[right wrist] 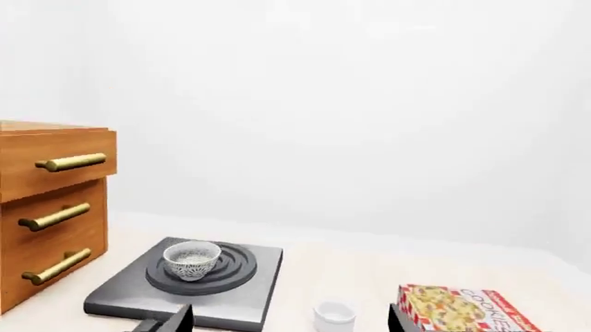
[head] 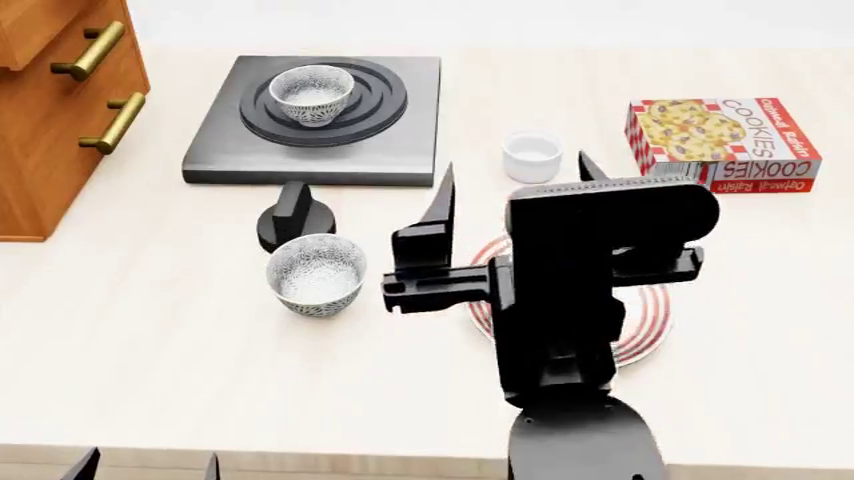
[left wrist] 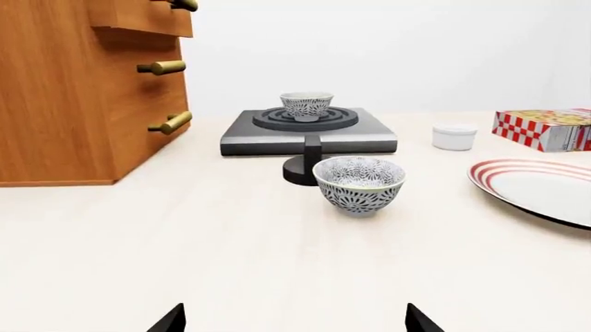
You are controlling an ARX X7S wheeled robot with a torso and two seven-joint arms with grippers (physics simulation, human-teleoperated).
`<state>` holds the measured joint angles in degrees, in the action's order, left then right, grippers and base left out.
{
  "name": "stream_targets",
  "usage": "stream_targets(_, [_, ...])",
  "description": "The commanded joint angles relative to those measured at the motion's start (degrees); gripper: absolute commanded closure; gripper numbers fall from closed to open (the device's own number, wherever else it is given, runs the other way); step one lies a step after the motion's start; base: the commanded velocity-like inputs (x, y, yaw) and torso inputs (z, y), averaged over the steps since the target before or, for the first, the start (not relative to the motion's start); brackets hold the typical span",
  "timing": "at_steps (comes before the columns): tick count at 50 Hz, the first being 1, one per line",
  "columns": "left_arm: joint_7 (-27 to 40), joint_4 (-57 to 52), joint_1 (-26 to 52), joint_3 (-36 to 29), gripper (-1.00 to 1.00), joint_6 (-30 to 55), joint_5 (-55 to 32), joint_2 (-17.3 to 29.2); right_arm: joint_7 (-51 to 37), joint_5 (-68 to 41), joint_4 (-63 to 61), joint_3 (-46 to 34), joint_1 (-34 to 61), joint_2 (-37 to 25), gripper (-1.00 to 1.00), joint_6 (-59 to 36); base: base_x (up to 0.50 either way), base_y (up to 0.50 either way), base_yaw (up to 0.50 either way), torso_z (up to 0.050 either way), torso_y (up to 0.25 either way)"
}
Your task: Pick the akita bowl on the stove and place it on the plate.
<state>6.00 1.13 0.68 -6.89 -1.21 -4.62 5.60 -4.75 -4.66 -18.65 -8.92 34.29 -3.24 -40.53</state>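
Observation:
The akita bowl (head: 311, 93), white with dark speckles, sits upright on the ring burner of the dark grey stove (head: 214, 150) at the back left; it also shows as the bowl (left wrist: 306, 105) and the bowl (right wrist: 192, 259). The red-ringed plate (head: 654, 310) lies largely hidden under my right arm, its rim (left wrist: 540, 190) showing in the left wrist view. My right gripper (head: 514, 185) is open and empty, raised to the right of the stove. My left gripper (head: 147, 468) is open and empty at the table's front edge, far from the bowl.
An identical second bowl (head: 316, 274) stands on the table in front of the stove, beside the black knob (head: 295, 215). A small white cup (head: 533, 156) and a cookie box (head: 721, 143) sit at the back right. A wooden drawer cabinet (head: 54, 110) borders the left.

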Motion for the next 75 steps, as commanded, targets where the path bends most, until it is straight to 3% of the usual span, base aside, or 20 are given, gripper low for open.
stream_targets(1, [0.85, -0.27, -0.02, -0.89, -1.0, 0.11, -0.56, 0.68, -0.6, -3.45, -5.61, 4.75, 21.58, -0.35, -1.0, -21.45, 0.0, 0.0, 0.0, 0.0, 0.0])
stream_targets(11, [1.49, 0.43, 0.26, -1.51, -1.0, -0.37, -0.89, 1.1, -0.81, -5.16, -10.79, 9.98, 24.81, -4.5, -1.0, -31.43, 0.0, 0.0, 0.0, 0.0, 0.0])
stream_targets(19, [1.93, 0.2, 0.18, -2.06, -1.0, -0.31, -1.08, 1.5, -0.9, -4.88, -18.59, 13.37, 14.91, -8.38, -1.0, -34.75, 0.0, 0.0, 0.0, 0.0, 0.0])
stream_targets(31, [2.49, 0.38, 0.35, -2.61, -1.0, -0.39, -1.57, 2.02, 0.6, -6.89, -17.28, 19.73, 4.07, -3.72, -1.0, -24.4, 0.0, 0.0, 0.0, 0.0, 0.0])
stream_targets(56, [3.72, 0.13, 0.5, -3.03, -1.0, -0.42, -3.2, 2.82, -1.08, -5.4, -17.28, 14.29, 1.79, -7.12, -1.0, -26.04, 0.0, 0.0, 0.0, 0.0, 0.0])
stream_targets(75, [4.45, 0.14, 0.69, -3.77, -1.0, -0.37, -3.83, 3.37, -0.99, -6.54, -17.67, 14.53, 1.78, -7.08, -1.0, -24.92, 0.0, 0.0, 0.0, 0.0, 0.0])
